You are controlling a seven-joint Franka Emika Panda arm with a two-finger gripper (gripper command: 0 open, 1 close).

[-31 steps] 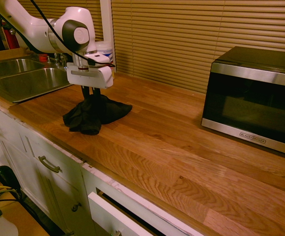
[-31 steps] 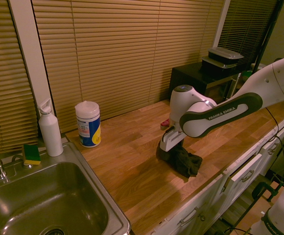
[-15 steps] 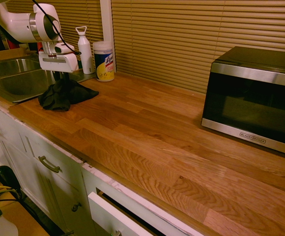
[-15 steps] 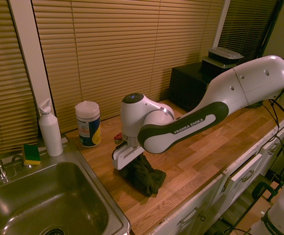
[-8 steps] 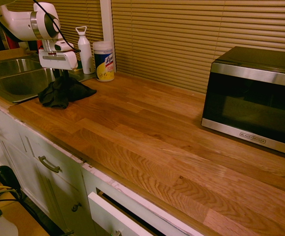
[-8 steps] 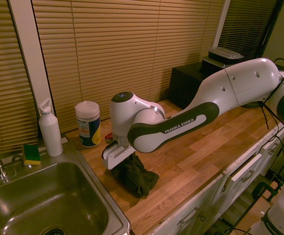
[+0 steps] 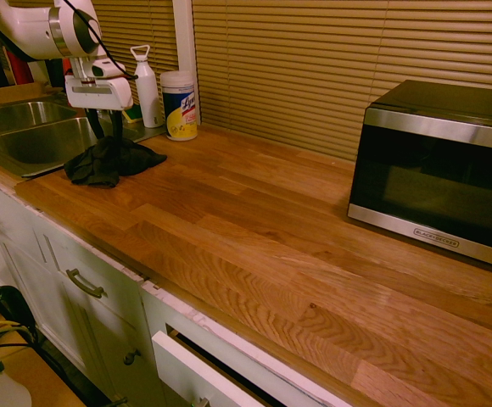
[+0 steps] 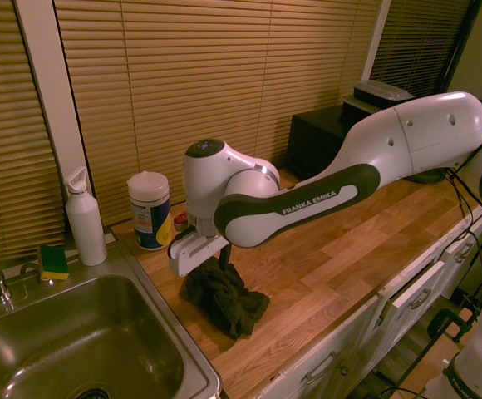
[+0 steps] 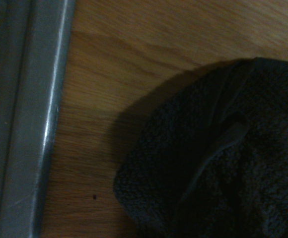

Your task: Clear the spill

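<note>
I have the jaws (image 7: 106, 137) spread, pointing down at the crumpled dark cloth (image 7: 110, 159) on the table (image 7: 280, 237), near the sink (image 7: 47, 140). I can't tell whether the tips touch the fabric. In my wrist view, one tiny dark spot (image 9: 94, 197), which I take for the spill, lies on the wood between the sink's metal rim (image 9: 47, 134) and the cloth, just beside the cloth's edge and off to the jaws' sink side.
</note>
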